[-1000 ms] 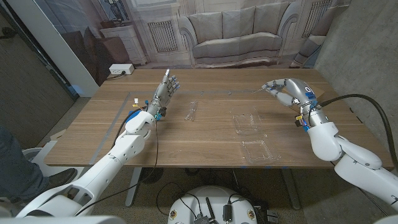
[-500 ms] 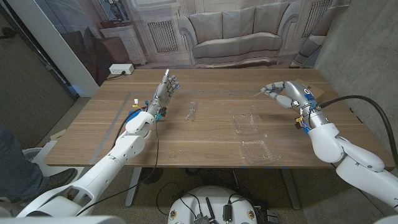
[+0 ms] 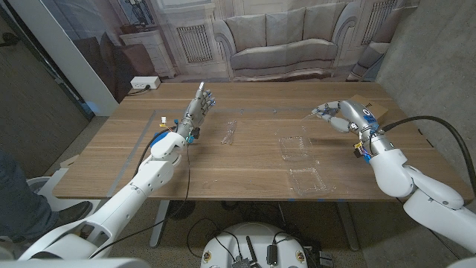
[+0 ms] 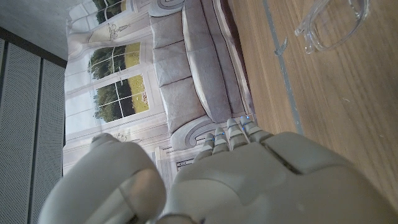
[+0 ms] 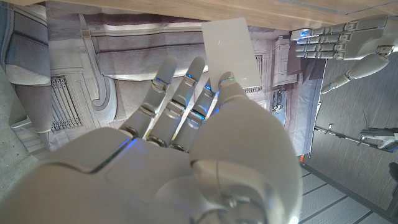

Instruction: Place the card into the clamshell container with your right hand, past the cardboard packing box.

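Above the table's far right part, the card (image 5: 230, 53) sits pinched in the right hand (image 3: 338, 117), fingers grasping it; the right wrist view shows it as a pale rectangle sticking out past the fingertips (image 5: 225, 79), while in the head view it is only a thin sliver at the hand's tip. Clamshell container (image 3: 301, 162) lies open on the wood, nearer the robot and to the left of that hand, well apart from it; clear plastic, two trays. A small clear plastic piece (image 3: 230, 132) lies near the table's middle, also seen in the left wrist view. Left hand (image 3: 198, 106) is raised over the table's left part, fingers extended and apart, holding nothing; the right wrist view catches it too. Versus a second ago, the right hand has moved slightly right and toward the robot; the left hand is unchanged.
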### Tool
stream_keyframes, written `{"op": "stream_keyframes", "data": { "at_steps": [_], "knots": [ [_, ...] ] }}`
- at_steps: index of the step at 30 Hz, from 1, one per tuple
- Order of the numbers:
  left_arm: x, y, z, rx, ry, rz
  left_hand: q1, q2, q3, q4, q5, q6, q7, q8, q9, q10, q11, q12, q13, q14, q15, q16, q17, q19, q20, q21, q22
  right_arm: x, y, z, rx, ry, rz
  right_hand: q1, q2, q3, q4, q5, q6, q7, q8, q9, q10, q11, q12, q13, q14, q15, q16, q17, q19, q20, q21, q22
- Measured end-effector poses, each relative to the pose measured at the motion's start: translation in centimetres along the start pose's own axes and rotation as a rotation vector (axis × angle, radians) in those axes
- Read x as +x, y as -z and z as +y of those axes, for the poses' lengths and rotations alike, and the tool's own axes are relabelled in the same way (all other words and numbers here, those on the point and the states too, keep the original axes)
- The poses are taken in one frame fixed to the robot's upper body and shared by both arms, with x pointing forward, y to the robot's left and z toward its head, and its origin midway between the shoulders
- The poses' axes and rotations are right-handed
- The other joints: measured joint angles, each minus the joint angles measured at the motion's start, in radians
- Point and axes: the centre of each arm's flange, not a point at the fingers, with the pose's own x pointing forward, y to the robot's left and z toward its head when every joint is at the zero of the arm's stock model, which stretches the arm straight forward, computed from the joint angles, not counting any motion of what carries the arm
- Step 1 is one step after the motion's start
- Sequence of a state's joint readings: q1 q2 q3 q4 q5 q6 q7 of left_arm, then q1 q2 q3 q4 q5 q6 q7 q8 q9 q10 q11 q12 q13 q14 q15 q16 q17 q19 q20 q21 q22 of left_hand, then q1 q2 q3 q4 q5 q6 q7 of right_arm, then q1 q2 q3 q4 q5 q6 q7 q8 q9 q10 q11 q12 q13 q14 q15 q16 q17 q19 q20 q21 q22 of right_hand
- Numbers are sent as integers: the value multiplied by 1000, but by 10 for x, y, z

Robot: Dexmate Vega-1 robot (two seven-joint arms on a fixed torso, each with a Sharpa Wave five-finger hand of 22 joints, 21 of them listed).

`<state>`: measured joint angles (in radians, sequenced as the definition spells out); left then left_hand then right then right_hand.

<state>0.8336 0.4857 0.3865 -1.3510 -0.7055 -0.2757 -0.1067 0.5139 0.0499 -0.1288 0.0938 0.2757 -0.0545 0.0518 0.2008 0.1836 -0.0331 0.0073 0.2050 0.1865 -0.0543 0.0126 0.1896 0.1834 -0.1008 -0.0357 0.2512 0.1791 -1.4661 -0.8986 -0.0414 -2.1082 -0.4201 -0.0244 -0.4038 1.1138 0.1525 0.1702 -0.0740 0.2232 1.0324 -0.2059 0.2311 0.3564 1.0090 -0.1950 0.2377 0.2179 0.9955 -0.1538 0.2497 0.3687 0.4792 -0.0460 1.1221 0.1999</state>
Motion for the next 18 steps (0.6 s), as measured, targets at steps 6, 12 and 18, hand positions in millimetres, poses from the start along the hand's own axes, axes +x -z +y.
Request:
{"op": "stream_keyframes", "data": {
  "at_steps": [6,12,18],
  "knots": [
    [-1,0,0,2,0,4,0,0,0,0,0,0,0,0,0,0,0,0,0,0,0,0,0,0,0,-4,0,-1,-3,2,7,-17,-3,0,0,4,4,0,0,0,-2,0,0,0,0,0,0,0,0,0,0,0,0,0],
    [-2,2,0,2,-1,8,0,0,0,0,0,0,0,0,0,0,0,0,0,0,0,0,0,0,0,-4,0,-3,-5,6,16,-34,-1,0,0,0,8,0,2,-2,-2,0,3,3,0,0,-6,2,0,0,0,0,0,0],
    [-2,2,0,3,-1,12,3,3,-3,-3,0,0,0,0,0,0,0,0,0,0,0,0,0,0,0,-4,0,-5,-7,10,24,-46,3,-4,-4,0,8,0,4,-4,-5,-2,4,4,0,0,-6,2,0,0,0,0,0,0]
  ]
}}
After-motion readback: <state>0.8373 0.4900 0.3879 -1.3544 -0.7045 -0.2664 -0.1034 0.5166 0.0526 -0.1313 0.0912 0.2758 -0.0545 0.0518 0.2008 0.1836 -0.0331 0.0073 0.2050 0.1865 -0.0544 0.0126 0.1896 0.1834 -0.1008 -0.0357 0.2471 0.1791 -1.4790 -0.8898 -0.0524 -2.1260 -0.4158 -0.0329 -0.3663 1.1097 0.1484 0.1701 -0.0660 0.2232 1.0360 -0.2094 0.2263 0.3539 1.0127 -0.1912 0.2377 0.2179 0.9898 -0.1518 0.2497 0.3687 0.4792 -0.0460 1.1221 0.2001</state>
